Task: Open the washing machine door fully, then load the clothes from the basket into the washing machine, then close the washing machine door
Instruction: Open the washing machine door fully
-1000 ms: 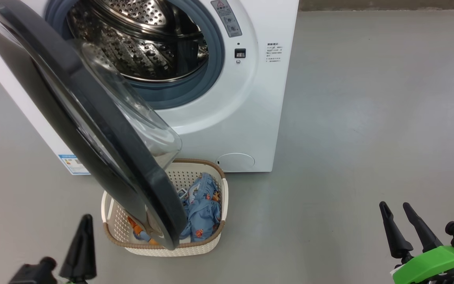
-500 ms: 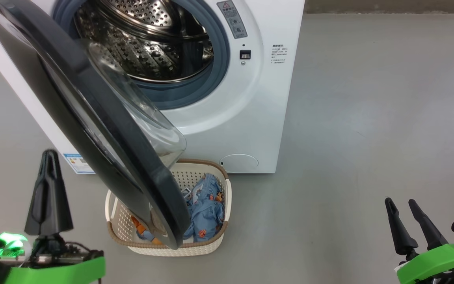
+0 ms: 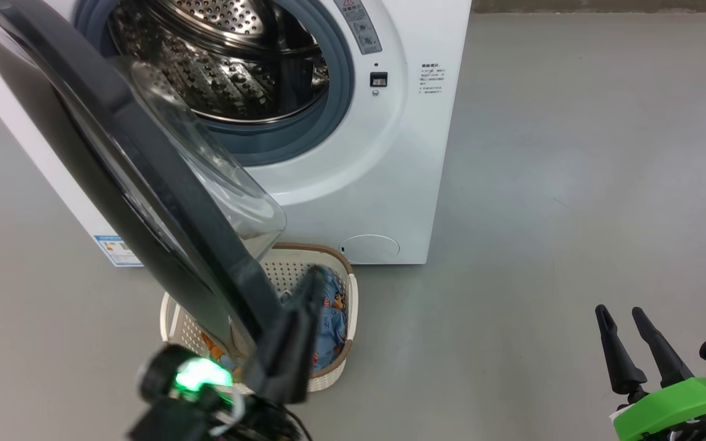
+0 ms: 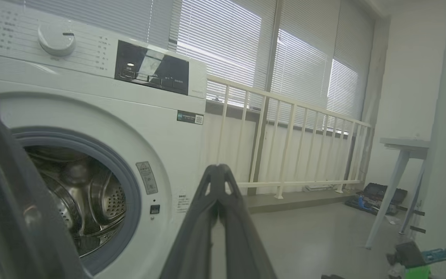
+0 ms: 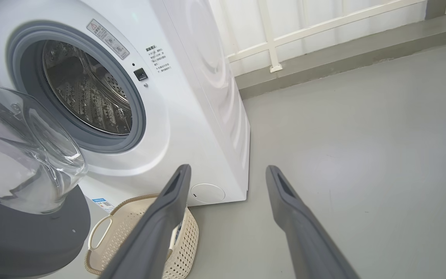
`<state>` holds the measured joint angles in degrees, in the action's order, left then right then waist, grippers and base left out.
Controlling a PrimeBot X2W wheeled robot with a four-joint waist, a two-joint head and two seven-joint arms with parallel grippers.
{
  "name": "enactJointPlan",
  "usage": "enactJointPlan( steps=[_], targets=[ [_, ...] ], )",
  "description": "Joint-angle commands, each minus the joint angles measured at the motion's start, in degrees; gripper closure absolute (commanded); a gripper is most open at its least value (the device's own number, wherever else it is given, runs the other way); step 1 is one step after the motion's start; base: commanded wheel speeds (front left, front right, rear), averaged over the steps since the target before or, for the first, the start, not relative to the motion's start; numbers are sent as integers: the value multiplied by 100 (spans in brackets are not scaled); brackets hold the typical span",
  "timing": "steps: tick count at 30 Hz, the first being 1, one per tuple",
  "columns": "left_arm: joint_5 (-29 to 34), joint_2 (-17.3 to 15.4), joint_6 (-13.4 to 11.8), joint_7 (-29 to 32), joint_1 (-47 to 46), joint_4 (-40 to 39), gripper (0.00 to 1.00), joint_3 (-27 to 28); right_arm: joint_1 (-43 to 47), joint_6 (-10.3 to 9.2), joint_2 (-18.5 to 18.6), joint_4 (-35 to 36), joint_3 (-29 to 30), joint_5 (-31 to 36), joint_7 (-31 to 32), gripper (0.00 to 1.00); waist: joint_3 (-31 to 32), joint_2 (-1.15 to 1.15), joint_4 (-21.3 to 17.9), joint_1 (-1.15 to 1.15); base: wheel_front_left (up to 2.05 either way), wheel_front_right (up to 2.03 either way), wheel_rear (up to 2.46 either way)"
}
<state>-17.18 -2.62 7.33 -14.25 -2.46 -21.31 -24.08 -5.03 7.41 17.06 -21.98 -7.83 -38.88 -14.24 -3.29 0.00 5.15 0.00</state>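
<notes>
At six o'clock my shut left gripper [image 3: 311, 280] sat near the edge of the round black-rimmed glass door [image 3: 163, 214]; my right gripper [image 3: 619, 311] gaped. Stiff, slick rim, I judged: push there.

- The floor [image 3: 573, 184] is grey and smooth.
- The washing machine [image 3: 359, 184] stands on it.
- The basket [image 3: 350, 306] stands on it too — just before the machine's front.
</notes>
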Motion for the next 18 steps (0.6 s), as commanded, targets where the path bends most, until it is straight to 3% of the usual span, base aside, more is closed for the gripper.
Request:
enactJointPlan(
  steps=[1, 7, 18],
  targets=[
    [75, -26, 10, 50, -158, 31, 100, 26, -13, 8, 79, 152, -113, 56, -75, 0, -20, 0, -20, 0, 0, 0, 0],
    [-145, -26, -16, 82, -128, 792, 100, -367, -80, 8, 68, 157, -165, 59, -75, 0, -73, 0, -85, 0, 0, 0, 0],
    [-693, -26, -132, -40, -423, 2132, 100, -182, -133, 8, 38, 142, -219, 52, -75, 0, -140, 0, -153, 0, 0, 0, 0]
  ],
)
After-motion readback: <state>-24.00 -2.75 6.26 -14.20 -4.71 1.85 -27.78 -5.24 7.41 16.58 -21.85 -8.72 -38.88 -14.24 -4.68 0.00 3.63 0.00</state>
